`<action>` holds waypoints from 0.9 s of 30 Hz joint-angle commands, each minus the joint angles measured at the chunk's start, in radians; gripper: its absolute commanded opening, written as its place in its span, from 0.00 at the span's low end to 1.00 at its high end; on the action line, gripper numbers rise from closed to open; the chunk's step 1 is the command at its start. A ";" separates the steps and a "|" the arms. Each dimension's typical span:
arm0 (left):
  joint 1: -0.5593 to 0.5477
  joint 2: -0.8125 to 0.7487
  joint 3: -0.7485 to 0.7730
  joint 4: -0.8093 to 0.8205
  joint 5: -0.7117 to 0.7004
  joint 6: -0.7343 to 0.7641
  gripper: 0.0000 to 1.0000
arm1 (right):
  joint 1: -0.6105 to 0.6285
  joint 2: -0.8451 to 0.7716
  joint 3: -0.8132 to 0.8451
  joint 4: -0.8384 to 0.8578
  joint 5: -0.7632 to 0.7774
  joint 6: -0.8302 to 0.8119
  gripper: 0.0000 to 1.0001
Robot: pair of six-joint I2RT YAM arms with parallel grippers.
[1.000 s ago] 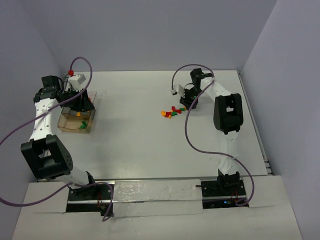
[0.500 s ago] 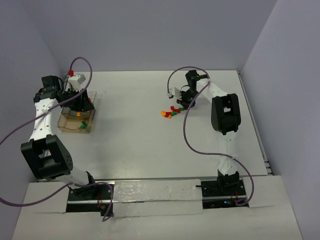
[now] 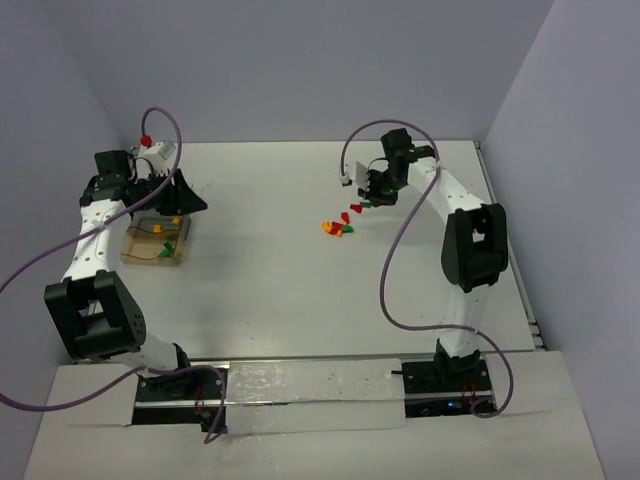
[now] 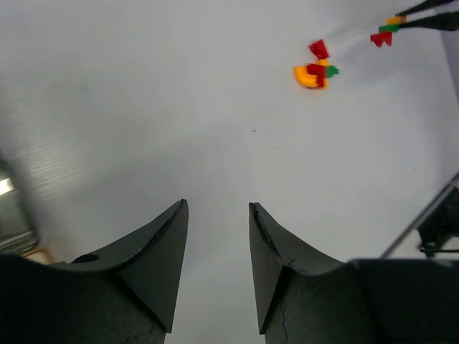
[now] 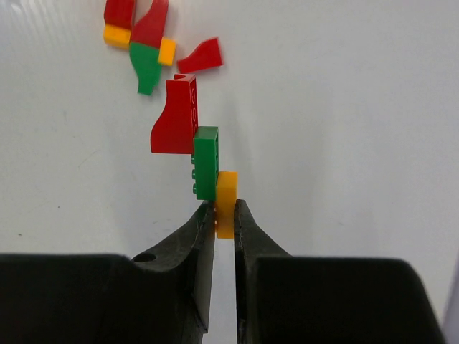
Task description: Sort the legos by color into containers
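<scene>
Right wrist view: your right pincer [image 5: 224, 209] is clamped on an orange-yellow brick [image 5: 226, 188]. That brick is stuck to a green brick [image 5: 206, 161] and a red piece [image 5: 176, 118], making a mixed-colour chain. Just beyond it, the loose pile of legos [image 5: 147, 36] lies on the white table [image 5: 344, 107]. Well apart on the left, your left pincer [image 4: 215, 244] hangs near the containers [image 3: 140, 252], jaws apart and empty. The containers hold only a few bricks, among them a green lego [image 3: 168, 245]. Sorting looks early: most pieces remain unsorted, and the held chain will likely need splitting.
</scene>
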 commanded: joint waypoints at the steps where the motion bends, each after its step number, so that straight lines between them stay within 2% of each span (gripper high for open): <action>1: -0.125 -0.041 -0.058 0.172 0.080 -0.225 0.50 | 0.074 -0.151 -0.062 0.115 -0.014 0.120 0.00; 4: -0.219 -0.040 -0.093 0.248 0.066 -0.309 0.52 | 0.149 -0.198 -0.129 0.205 0.032 0.211 0.00; 6: -0.258 -0.029 -0.112 0.286 0.070 -0.362 0.60 | 0.209 -0.226 -0.152 0.258 0.068 0.293 0.00; 13: -0.315 0.020 -0.097 0.389 0.125 -0.494 0.64 | 0.314 -0.247 -0.177 0.328 0.121 0.495 0.00; 27: -0.436 0.161 -0.024 0.432 0.103 -0.557 0.65 | 0.424 -0.278 -0.211 0.349 0.128 0.585 0.00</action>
